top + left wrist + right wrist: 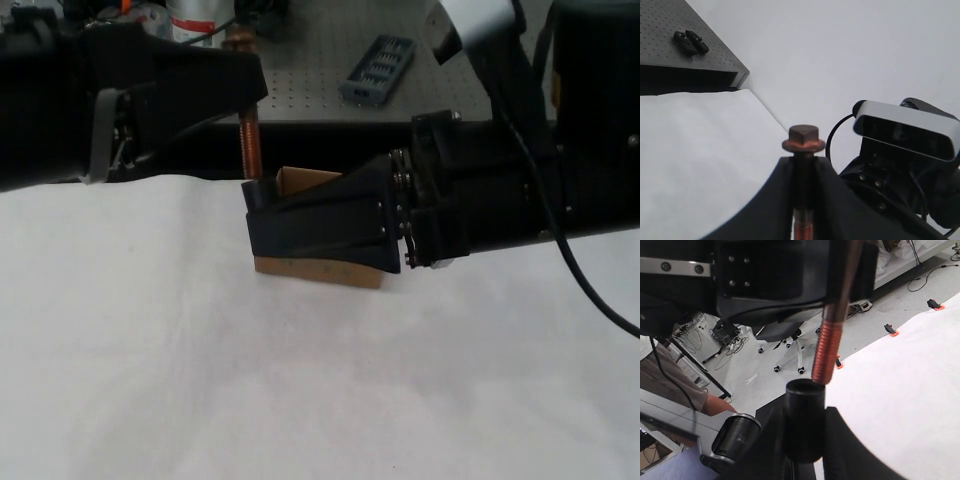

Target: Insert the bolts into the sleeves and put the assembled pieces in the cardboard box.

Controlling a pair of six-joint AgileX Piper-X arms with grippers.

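In the high view, the left gripper [243, 95] holds a copper bolt [247, 140] upright. It sits above the right gripper [262, 212], which comes in from the right in front of the cardboard box [305, 181]. The box stands on a white cloth [200, 350], and a grey tray [378, 68] lies well behind it.

In the left wrist view, the left gripper [802, 167] is clamped on the bolt's [803, 139] shank just under the flanged hex head. The right arm's camera housing [905, 131] sits near, and it is the likeliest thing to knock.

In the right wrist view, the right gripper [804, 442] is closed around a black sleeve [804, 422] with its mouth up. The bolt's [826, 352] threaded tip hangs just above the rim, perhaps slightly off centre, though the angle makes that hard to judge. Both pieces look rigid, so they could slip or bind if tilted. Holding the bolt high on the shank leaves the threads free, and holding the sleeve at mid-body leaves its mouth open.
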